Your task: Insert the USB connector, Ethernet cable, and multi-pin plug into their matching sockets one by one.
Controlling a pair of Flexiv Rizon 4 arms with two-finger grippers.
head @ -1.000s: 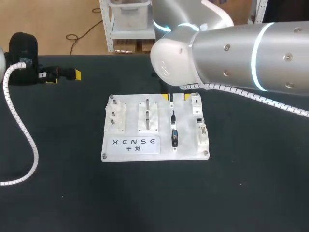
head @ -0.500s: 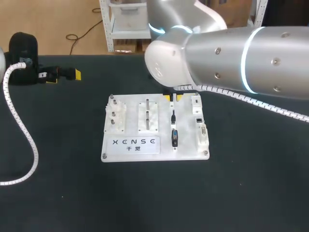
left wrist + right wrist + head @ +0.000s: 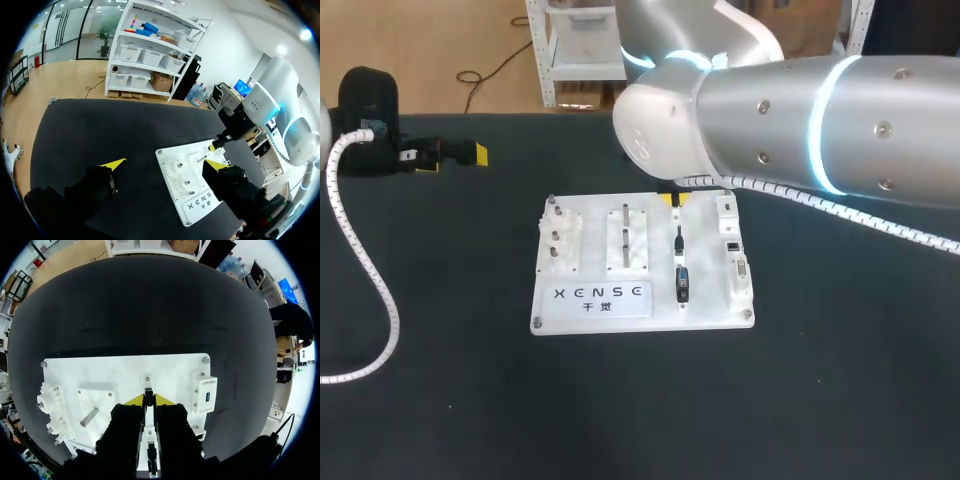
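Two things differ from a second ago, both on my right arm (image 3: pixel 800 110). It has slid a little toward the left side of the board (image 3: pixel 658 270), along the board's far edge. Its yellow tips, which stood wide apart over that edge, have drawn together, so the head view now shows only a narrow sliver of yellow there. Through the right wrist camera I see the right gripper (image 3: pixel 149 401) clenched on the plug (image 3: pixel 148 395). The plug is a thin black piece standing at the far end of the board's column of plugs, with one finger against each side of it. The middle plug (image 3: pixel 678 238) sits just in front of it in the same column, and the big plug (image 3: pixel 682 284) lies nearer the board's front edge. Neither has shifted. The sockets (image 3: pixel 737 262) line the board's right edge, just beside that column and apart from all three plugs. The posts (image 3: pixel 557 235) stand at the board's left edge, where they were. The board itself has not moved on the table (image 3: pixel 440 380). My left gripper (image 3: pixel 165 163) stays well off the board, beyond its far left corner, over bare table. It is released, with its fingers spread wide and nothing between them. From its wrist camera the board lies ahead of the left gripper, with my right arm standing over the board's far end.
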